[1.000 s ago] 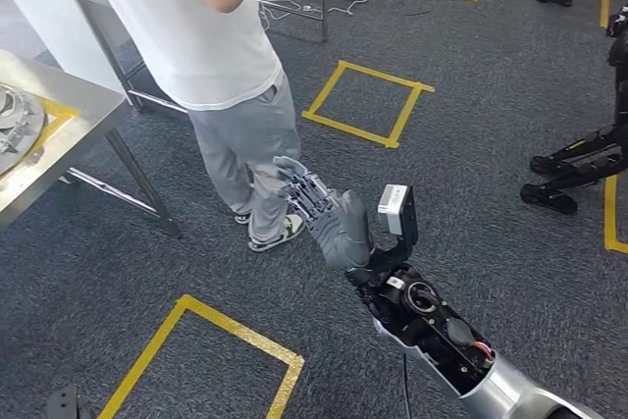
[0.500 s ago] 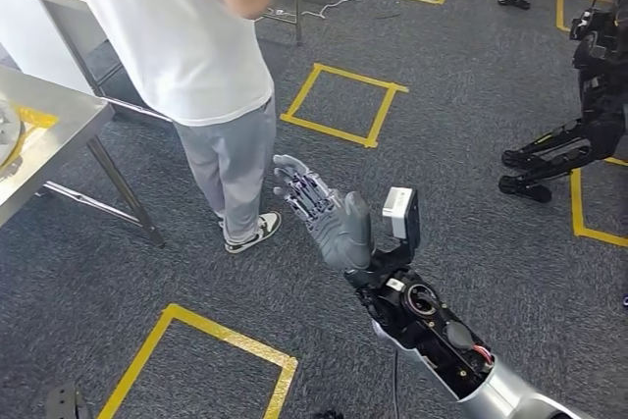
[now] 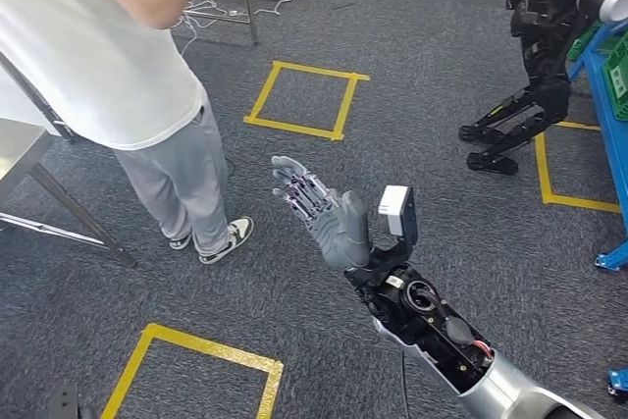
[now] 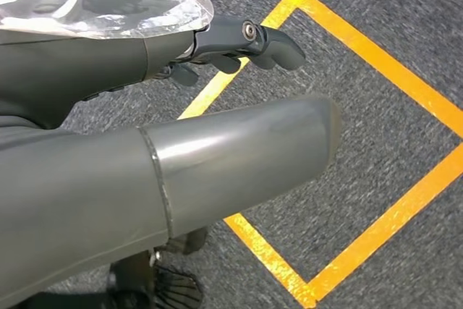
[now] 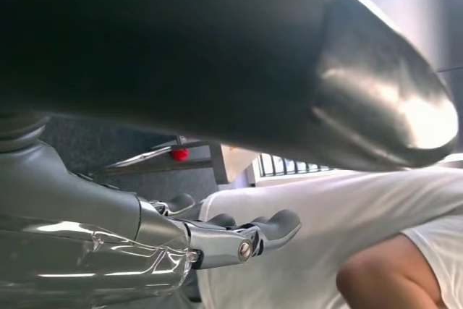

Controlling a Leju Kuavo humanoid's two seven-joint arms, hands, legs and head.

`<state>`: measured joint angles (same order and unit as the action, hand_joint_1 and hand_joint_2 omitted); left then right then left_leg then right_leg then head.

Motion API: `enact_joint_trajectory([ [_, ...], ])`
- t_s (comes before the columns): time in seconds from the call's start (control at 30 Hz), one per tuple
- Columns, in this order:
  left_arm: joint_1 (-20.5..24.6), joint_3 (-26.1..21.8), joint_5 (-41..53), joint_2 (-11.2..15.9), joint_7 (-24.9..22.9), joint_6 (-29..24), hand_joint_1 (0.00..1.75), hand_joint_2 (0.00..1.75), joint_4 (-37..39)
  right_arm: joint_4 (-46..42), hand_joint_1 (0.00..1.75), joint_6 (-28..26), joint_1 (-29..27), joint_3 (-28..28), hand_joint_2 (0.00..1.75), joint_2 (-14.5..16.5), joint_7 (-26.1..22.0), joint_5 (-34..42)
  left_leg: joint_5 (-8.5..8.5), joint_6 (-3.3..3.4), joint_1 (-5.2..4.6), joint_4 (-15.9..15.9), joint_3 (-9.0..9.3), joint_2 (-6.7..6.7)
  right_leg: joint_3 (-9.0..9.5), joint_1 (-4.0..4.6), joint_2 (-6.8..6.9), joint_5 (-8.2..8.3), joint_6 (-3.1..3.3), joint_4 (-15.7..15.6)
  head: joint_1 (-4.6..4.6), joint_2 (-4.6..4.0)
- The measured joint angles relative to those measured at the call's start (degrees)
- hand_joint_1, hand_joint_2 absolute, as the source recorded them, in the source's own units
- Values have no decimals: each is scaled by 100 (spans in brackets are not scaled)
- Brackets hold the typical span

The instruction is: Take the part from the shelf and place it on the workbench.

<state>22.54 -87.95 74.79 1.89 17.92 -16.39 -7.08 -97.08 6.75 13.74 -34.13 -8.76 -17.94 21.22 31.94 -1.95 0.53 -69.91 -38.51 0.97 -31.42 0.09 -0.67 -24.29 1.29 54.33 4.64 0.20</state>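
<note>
Two empty robot hands: right robot hand [image 3: 326, 218] outstretched, left robot hand [image 4: 163, 171] over carpet.

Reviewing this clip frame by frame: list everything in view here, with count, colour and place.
Floor: one, dark grey carpet, throughout.
Tape squares: several, yellow, on the floor ahead, near the camera and far off.
Person: one, white shirt, grey trousers, sneakers, standing upper left.
Table legs: metal, far left behind the person.
Second robot: one, black, standing on the floor upper right.
Rack: one, blue, right edge, with a green crate.
Cables: white, on the floor at the top.
Right hand: grey, raised mid-frame, fingers spread, holding nothing.
Left hand: grey, hanging over a tape square, holding nothing.
</note>
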Motion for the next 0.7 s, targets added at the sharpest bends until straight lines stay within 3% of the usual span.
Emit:
enact_joint_trajectory([
  [0.03, -12, 0, 4, 0, -1, 1, 0, 0, 0, 11, 0, 0, -2, -2, 0, 0, 1, 0, -10, 10, -1, -148, -95, -27, 3, 4, -50, 1, 6, 1, -3, 0],
  [0.07, -19, 0, 10, -1, -1, 1, 0, 0, 0, 19, 0, 0, -2, -2, 0, 0, 1, 0, -131, 26, -3, -62, -82, -49, 7, 7, -104, 0, 6, 4, -5, 0],
  [0.13, -10, 0, 25, 1, -1, 1, 0, 0, 0, 23, 0, -1, -1, -3, 0, 0, 2, 0, -563, 84, -3, 655, 208, -157, 17, 7, -206, -2, 3, 11, -9, 0],
  [0.2, 16, 0, 36, 9, -1, -1, 0, 0, 0, 22, 0, -1, 1, -3, 0, 1, 3, 0, -822, 128, 0, 1342, 503, -317, -8, 19, -293, -6, -19, 32, -13, 0],
  [0.23, 25, 0, 40, 12, -1, -1, 0, 0, 0, 21, 0, -2, 0, -3, 0, 1, 4, 0, -844, 137, -3, 1496, 565, -367, -28, 17, -331, -5, -39, 39, -12, 0],
  [0.33, 35, 0, 49, 8, 0, -4, 0, 0, 0, 19, 0, -2, -10, -1, 0, 0, 4, 0, -829, 149, -14, 1552, 591, -316, -55, -8, -429, 8, -109, 31, -11, 0],
  [0.47, 39, 0, 51, 3, 0, -4, 0, 0, 1, 18, 0, -2, -13, -1, 0, 0, 4, 0, -834, 161, -8, 1562, 601, -297, -58, -5, -453, 8, -126, 26, -12, 0],
  [0.53, 45, 1, 57, -10, 1, -4, 0, 0, 2, 10, 0, -7, -20, 6, 0, 0, 2, 0, -846, 181, 19, 1589, 622, -256, -85, 3, -381, -41, -148, 87, -9, 0],
  [0.6, 48, 2, 74, -18, 4, -1, 0, 0, 2, -5, 0, -24, -43, 13, 0, 0, 6, -2, -840, 219, 41, 1612, 649, -107, -509, -33, -146, -448, -234, 1009, 43, 0],
  [0.63, 48, 2, 82, -17, 5, 1, 0, 0, 2, -10, 0, -35, -54, 14, 0, 0, 11, -5, -829, 227, 43, 1612, 661, -30, -661, -57, -43, -559, -273, 1342, 71, 0],
  [0.67, 48, 2, 94, -20, 7, 2, 0, 0, 2, -18, 0, -48, -65, 15, 0, 0, 20, -9, -816, 226, 46, 1611, 675, 49, -721, -89, 44, -582, -302, 1505, 98, 0],
  [0.7, 51, 2, 106, -26, 7, 2, 0, 0, 2, -27, 0, -58, -70, 18, 0, 0, 26, -14, -805, 209, 51, 1609, 694, 93, -518, -102, 100, -361, -300, 1111, 107, 0],
])
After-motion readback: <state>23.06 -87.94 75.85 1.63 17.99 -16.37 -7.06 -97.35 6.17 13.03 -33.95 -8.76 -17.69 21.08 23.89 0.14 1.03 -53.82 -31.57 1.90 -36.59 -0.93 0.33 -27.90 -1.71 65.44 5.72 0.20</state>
